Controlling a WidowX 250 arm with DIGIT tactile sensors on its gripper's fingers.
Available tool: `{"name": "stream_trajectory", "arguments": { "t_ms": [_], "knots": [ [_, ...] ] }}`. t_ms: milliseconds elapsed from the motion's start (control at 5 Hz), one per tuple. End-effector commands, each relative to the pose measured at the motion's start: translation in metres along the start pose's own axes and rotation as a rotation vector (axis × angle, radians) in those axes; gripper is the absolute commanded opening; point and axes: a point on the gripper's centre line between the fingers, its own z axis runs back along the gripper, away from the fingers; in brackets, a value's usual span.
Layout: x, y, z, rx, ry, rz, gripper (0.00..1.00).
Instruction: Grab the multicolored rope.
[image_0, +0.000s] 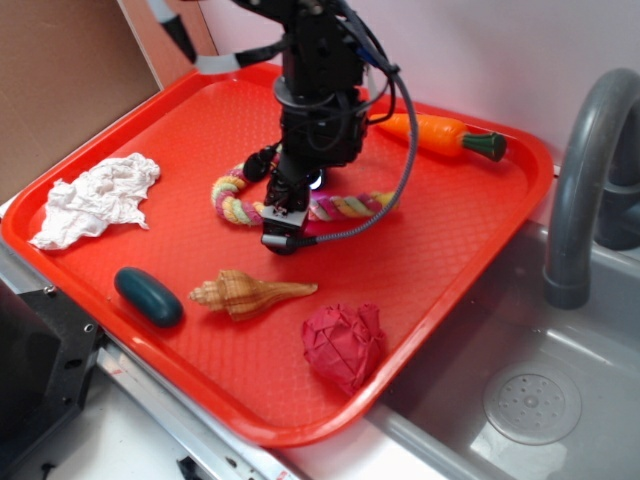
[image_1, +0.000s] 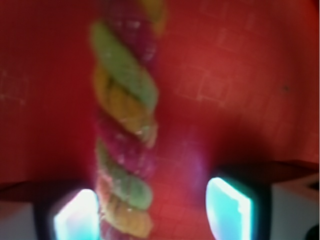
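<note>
We see our gripper (image_0: 283, 226) lowered over the multicolored rope (image_1: 122, 130) mid-tray (image_0: 440, 260), fingers (image_1: 230, 210) apart around it; closing remains.

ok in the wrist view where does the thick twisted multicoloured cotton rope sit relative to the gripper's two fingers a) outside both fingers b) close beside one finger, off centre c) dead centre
b: in the wrist view the rope runs down close beside one finger of the gripper, leaving a wide gap of bare red tray before the other.
</note>
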Motion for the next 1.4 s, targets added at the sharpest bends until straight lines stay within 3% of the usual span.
{"name": "stream_trajectory", "arguments": {
  "t_ms": [0,200,600,800,1000,1200],
  "knots": [
    [-0.004,-0.008,-0.004,0.054,-0.019,0.055,0.00],
    [-0.008,-0.005,0.018,0.085,-0.093,0.185,0.00],
    [-0.025,-0.001,0.106,0.145,-0.193,0.542,0.00],
    [-0.044,0.006,0.154,0.139,-0.193,0.708,0.00],
    [-0.061,0.003,0.187,0.154,-0.216,0.746,0.00],
    [-0.067,-0.003,0.199,0.182,-0.248,0.769,0.00]
  ]
}}
